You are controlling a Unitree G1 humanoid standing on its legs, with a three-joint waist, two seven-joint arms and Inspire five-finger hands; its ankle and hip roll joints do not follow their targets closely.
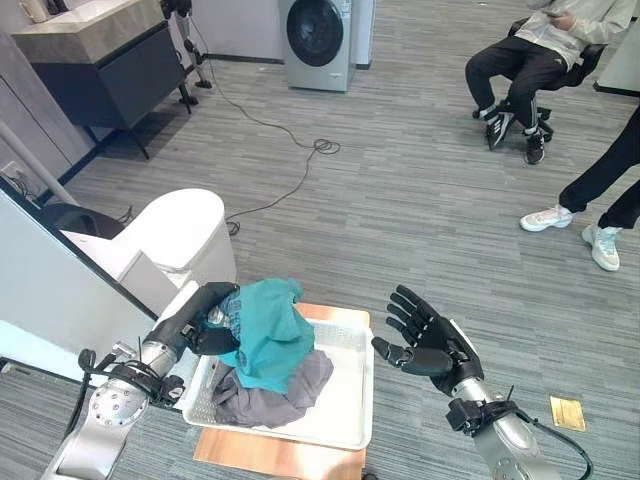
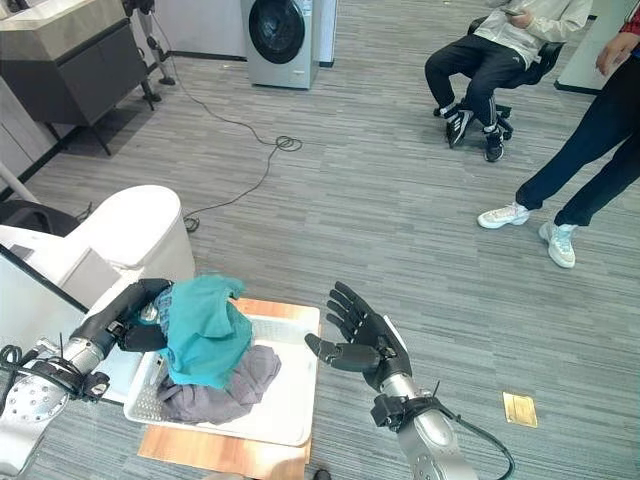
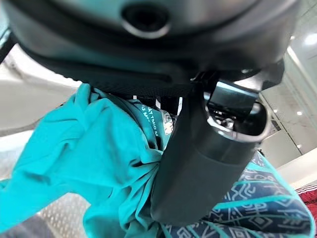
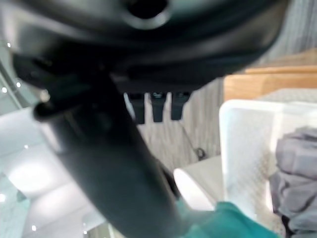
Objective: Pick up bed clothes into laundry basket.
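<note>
Here the teal garment [image 1: 268, 335] is bunched in the left hand [image 1: 205, 322], whose fingers [image 3: 198, 168] are curled into the cloth at its left edge; it drapes over the white laundry basket [image 1: 345, 410], lying on a grey garment [image 1: 280, 392] already inside. The right hand [image 1: 425, 342] hovers just right of the basket with its fingers spread and holding nothing.

Both pieces look light, soft and limp. They will likely sag and trail wherever they are not supported, so a pinch on a thick fold near the middle of the bundle should hold better than a grip on a loose edge, which could let the rest slide over the rim. The fabric does not look slippery or fragile.

The basket sits on a low wooden board [image 1: 260, 455] over a grey carpeted floor [image 1: 400, 200]. A white toilet stands to the far left of it. Farther off are a washing machine [image 1: 318, 40], a dark cabinet [image 1: 110, 60], a seated person [image 1: 530, 60] and a standing person's legs [image 1: 600, 190].
</note>
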